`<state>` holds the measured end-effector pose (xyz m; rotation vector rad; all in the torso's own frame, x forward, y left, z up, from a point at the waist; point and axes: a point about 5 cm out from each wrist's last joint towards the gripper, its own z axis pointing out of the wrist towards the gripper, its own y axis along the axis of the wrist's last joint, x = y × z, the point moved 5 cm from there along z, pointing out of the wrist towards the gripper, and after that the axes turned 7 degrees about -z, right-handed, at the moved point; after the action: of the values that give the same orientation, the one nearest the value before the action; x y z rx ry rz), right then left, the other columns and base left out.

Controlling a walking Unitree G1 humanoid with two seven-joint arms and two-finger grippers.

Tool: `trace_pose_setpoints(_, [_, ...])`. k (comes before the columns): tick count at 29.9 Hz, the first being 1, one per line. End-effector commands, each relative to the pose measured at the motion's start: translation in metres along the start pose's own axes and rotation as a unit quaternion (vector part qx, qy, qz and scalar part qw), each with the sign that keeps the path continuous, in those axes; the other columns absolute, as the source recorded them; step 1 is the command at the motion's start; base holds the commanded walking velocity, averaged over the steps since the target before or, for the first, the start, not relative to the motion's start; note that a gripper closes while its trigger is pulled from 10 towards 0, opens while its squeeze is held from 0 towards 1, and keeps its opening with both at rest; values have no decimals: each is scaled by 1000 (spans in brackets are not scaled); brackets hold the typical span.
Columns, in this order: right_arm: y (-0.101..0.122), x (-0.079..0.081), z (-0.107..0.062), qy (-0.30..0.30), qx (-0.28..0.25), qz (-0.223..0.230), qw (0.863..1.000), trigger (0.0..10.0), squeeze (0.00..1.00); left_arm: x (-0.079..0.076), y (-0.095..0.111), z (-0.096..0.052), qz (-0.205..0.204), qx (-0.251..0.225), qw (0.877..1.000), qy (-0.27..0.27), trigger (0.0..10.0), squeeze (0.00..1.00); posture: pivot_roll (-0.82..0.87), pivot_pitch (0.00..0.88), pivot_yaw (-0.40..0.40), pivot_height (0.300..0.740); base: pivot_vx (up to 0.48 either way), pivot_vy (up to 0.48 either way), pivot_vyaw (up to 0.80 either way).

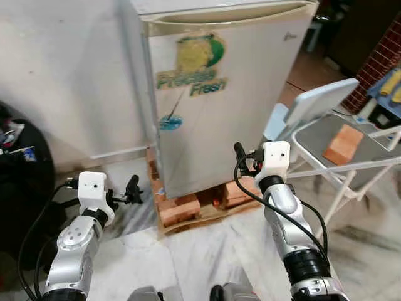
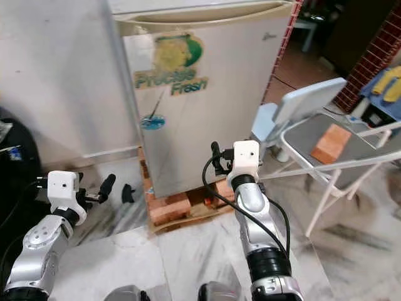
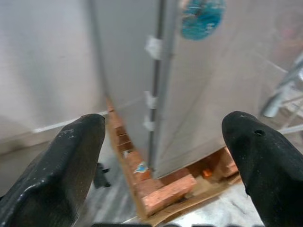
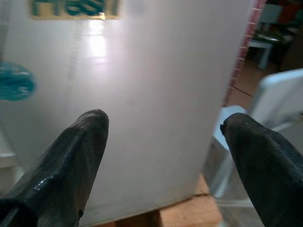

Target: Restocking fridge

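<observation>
A small silver fridge (image 1: 232,106) with a "Precise Fresh" sticker stands with its door closed, raised on bricks (image 1: 178,210) and a wooden board. My left gripper (image 1: 128,191) is low at the fridge's front left corner, open and empty; the left wrist view looks along the door's side edge (image 3: 158,94). Held a little in front of the lower door, near its right side, my right gripper (image 1: 243,162) is open with nothing between its fingers (image 4: 71,156). The door face (image 4: 156,94) lies straight ahead in the right wrist view.
A grey folding chair (image 1: 319,100) stands close at the right with an orange block (image 1: 343,144) on its seat. A black bag (image 1: 19,169) sits at the left by the white wall (image 1: 62,75). The floor is marble tile (image 1: 207,257).
</observation>
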<state>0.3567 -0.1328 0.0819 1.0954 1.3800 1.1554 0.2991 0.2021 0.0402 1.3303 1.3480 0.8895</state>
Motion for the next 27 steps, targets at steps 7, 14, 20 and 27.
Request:
trace_pose_setpoints(7, [1, -3, 2, -2, 2, -4, 1000, 10000, 0, -5, 1, 1, -5, 0, 1000, -17, 10000, 0, 112, 19, -33, 740, 0, 0, -800])
trace_pose_setpoints(14, [1, -2, 3, -1, 2, -5, 1000, 10000, 0, -4, 2, 2, -5, -2, 1000, -13, 10000, 0, 112, 19, -33, 740, 0, 0, -800])
trace_pose_setpoints(20, [3, -1, 3, 1, -3, -2, 1000, 10000, 0, -2, 0, 3, -14, 3, 1000, -7, 10000, 0, 113, 19, -33, 740, 0, 138, -533])
trace_pose_setpoints(27, [3, -1, 3, 1, -2, -4, 1000, 10000, 0, -4, 1, 2, -13, -2, 1000, -18, 10000, 0, 113, 18, -34, 740, 0, 480, 0])
